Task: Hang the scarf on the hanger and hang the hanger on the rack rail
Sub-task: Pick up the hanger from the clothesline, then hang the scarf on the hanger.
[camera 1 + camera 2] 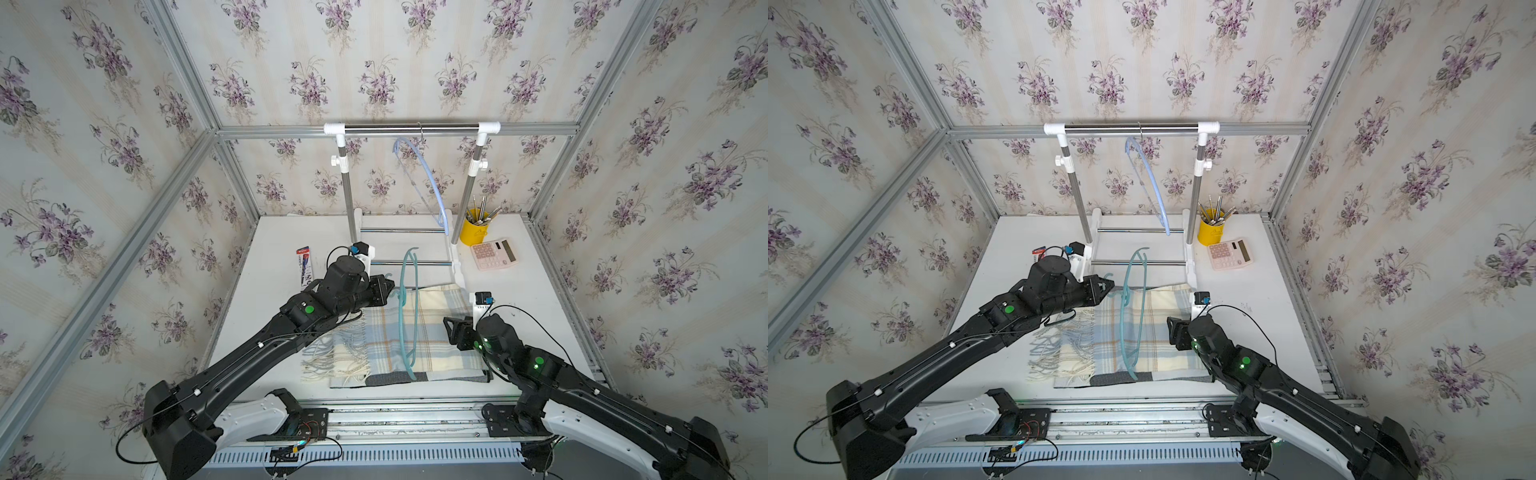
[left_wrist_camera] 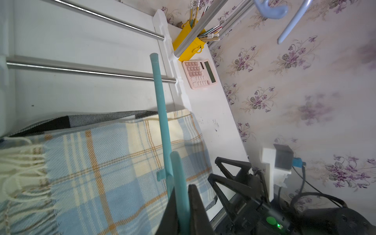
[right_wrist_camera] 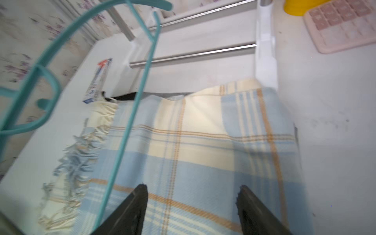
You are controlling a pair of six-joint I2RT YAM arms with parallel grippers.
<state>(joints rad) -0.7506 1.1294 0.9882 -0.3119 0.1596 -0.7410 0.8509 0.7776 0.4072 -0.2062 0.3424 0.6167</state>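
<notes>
Left fingers [image 2: 196, 205] clamp the teal hanger [image 3: 130, 126] above the plaid scarf [image 1: 432, 332], lying flat near the desk's [image 1: 523, 299] front edge. Right fingers [image 3: 138, 205] hover open over it; next, pinch an edge and thread it through.

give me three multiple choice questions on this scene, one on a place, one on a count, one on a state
1. The pink calculator lies: A) in a gripper B) beside the yellow cup of brushes C) under the left arm
2. Plastic hangers in view: A) one B) three C) two
3. The left gripper is: A) shut on the teal plastic hanger B) wide open C) shut on a pen
Key: 1 B, it lies next to the cup. 2 C, the teal one plus a light-blue hanger on the steel rail. 3 A, its jaws pinch the teal bar.
</notes>
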